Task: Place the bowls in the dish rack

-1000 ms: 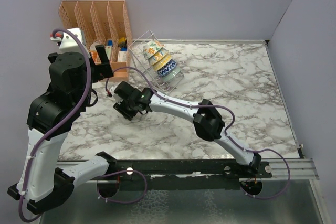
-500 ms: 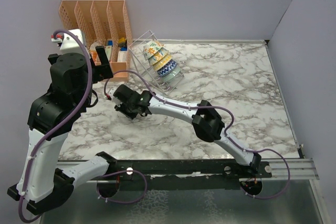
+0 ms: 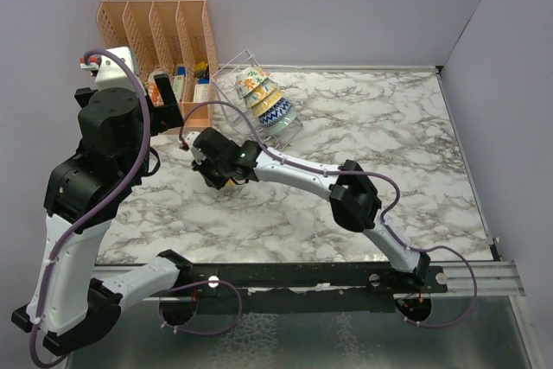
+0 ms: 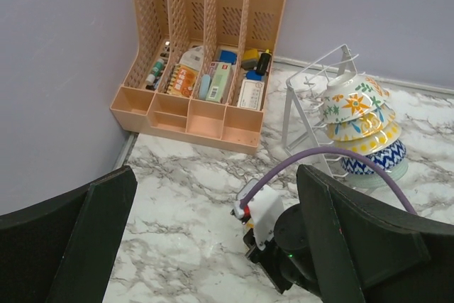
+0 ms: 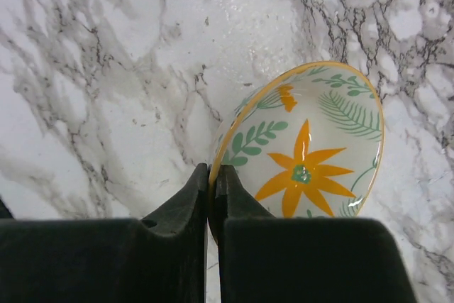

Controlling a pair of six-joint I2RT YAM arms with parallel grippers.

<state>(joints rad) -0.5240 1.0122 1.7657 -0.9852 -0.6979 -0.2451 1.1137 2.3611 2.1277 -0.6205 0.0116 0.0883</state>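
My right gripper (image 5: pixel 211 175) is shut on the rim of a cream bowl (image 5: pixel 305 147) with an orange flower and green leaves, held tilted just above the marble. In the top view the right gripper (image 3: pixel 212 177) is left of centre and hides this bowl. The wire dish rack (image 4: pixel 305 97) stands beside it and holds several bowls on edge: a cream flower one (image 4: pixel 351 101), a yellow one (image 4: pixel 362 127) and a blue-patterned one (image 4: pixel 372 155). The rack (image 3: pixel 233 75) and its bowls (image 3: pixel 263 99) show at the back. My left gripper (image 4: pixel 213 246) is open and empty, raised high at the left (image 3: pixel 130 97).
An orange slotted organizer (image 4: pixel 206 47) with small items stands in the back left corner, close to the rack. The right arm's wrist and purple cable (image 4: pixel 284 225) lie below the left gripper. Grey walls (image 3: pixel 346 6) enclose the marble table (image 3: pixel 389 144).
My right gripper has shifted a little toward the rack with the bowl in it, and its elbow has swung right. The left arm has barely moved.
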